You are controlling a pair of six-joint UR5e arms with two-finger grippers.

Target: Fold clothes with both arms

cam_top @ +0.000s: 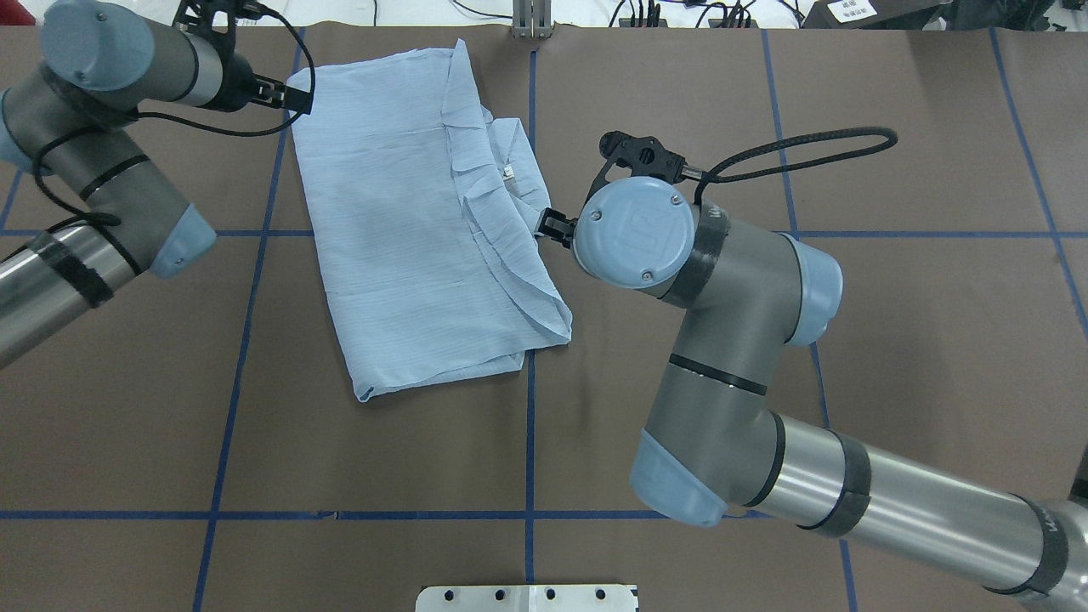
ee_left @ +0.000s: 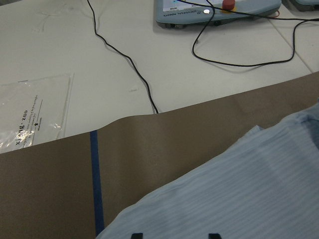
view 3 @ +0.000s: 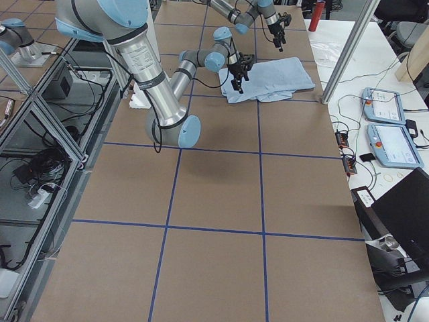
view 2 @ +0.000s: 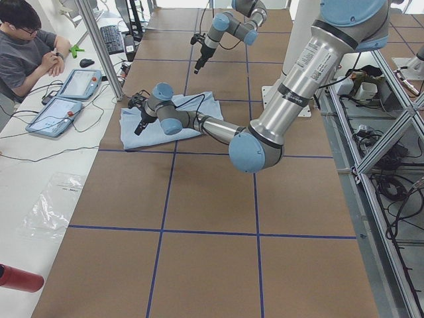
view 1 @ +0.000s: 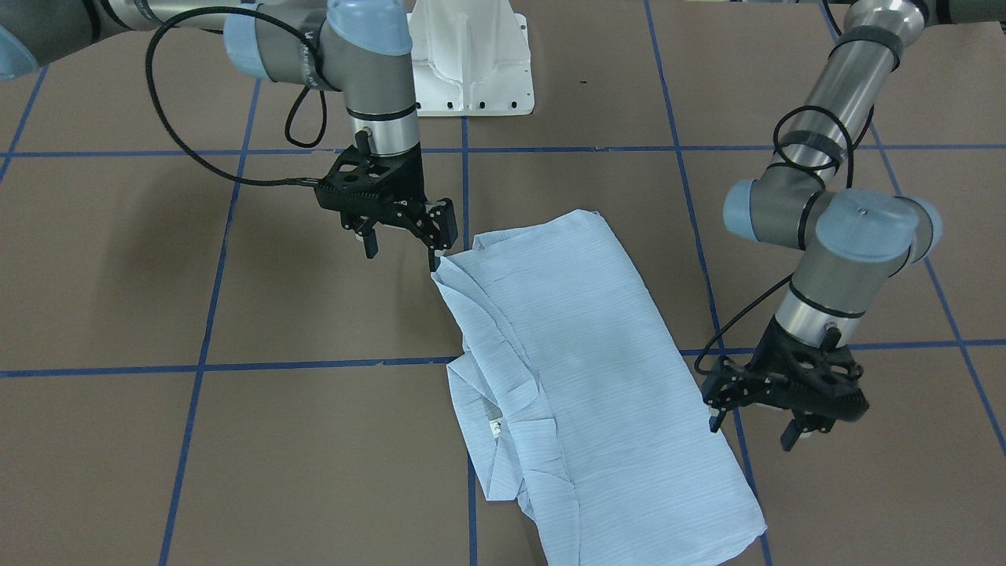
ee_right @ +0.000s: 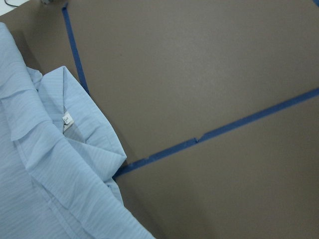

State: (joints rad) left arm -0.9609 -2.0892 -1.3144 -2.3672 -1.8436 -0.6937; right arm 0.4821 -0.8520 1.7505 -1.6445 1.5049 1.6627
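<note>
- shirt (view 1: 566,354): pale blue, finely striped, folded into a long panel. It lies flat on the worktop (view 1: 236,275), mostly on my left of the centre tape line and toward the side far from my base.
- neck label (view 1: 495,427): small, white, showing inside the collar, on the shirt's edge nearer my right arm.
- right tool (view 1: 402,255): fingers spread wide, nothing between them. It hangs at the collar-side edge, with its fingertips well above the cloth, not touching it.
- left tool (view 1: 753,431): fingers apart, nothing held, just beside the opposite long edge.
- blue tape lines (view 1: 314,365): a grid on the brown worktop; one passes under the shirt.
- white base (view 1: 471,63): between my arms, well apart from the shirt.
- past the far edge: pendant (ee_left: 214,10), black cable (ee_left: 129,59), plastic bag (ee_left: 30,114).
</note>
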